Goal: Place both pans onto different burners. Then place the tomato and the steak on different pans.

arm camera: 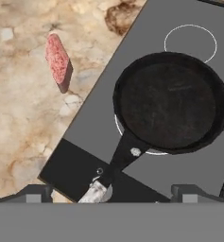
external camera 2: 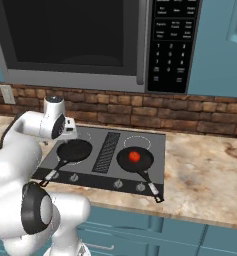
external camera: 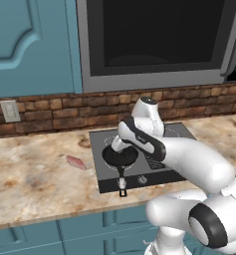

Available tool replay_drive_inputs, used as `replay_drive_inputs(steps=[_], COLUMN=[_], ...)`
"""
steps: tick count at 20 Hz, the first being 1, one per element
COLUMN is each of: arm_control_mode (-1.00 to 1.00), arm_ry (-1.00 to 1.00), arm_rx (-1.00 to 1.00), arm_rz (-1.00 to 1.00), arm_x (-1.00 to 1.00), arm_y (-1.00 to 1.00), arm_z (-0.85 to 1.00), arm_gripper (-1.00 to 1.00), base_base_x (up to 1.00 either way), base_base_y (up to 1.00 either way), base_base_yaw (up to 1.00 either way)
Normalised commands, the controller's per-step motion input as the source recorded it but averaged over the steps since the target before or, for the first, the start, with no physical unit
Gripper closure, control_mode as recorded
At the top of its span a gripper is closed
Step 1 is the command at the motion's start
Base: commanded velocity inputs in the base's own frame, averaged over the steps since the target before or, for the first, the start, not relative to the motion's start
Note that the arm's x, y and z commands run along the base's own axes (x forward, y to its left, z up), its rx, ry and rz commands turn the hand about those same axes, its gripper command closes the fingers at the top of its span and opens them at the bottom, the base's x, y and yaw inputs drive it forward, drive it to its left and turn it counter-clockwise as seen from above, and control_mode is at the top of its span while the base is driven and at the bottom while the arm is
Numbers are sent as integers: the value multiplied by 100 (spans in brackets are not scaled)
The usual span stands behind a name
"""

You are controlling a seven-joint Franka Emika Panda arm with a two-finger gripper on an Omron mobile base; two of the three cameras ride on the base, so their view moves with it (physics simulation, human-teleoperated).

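Flat, even, rendered light is seen throughout, with no single source made out. Soft shadow is cast beneath the cabinets at twelve o'clock onto the brick wall [external camera: 50,112]. No glare is shown on the cooktop [arm camera: 189,175]. Edges are kept straight; textures are rendered coarse and slightly blurred.

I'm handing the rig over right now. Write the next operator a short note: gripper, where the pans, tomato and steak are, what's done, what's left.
Gripper: open, holding nothing, above the left pan's handle.
Left pan: empty, on the front left burner of the cooktop.
Right pan: on the front right burner, with the tomato in it.
Steak: lying on the counter, left of the cooktop.
Done: both pans on separate burners, tomato in a pan.
Left: pick up the steak and set it in the empty left pan.
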Motion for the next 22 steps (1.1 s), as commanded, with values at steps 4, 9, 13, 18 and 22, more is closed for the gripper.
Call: replay_drive_inputs(steps=[4,9,13,18,22], arm_control_mode=[-100,-100,-100,-100,-100], arm_ry=[0,0,0,0,0], arm_rx=[-6,-2,-2,-3,-4], arm_rz=[17,9,3,1,1], arm_x=[0,0,0,0,0], arm_y=[67,45,32,29,27], arm_z=[0,-3,-15,-25,-29], arm_gripper=[-100,-100,-100,-100,-100], base_base_x=[0,0,0,0,0], base_base_y=[0,0,0,0,0], base_base_yaw=[0,0,0,0,0])
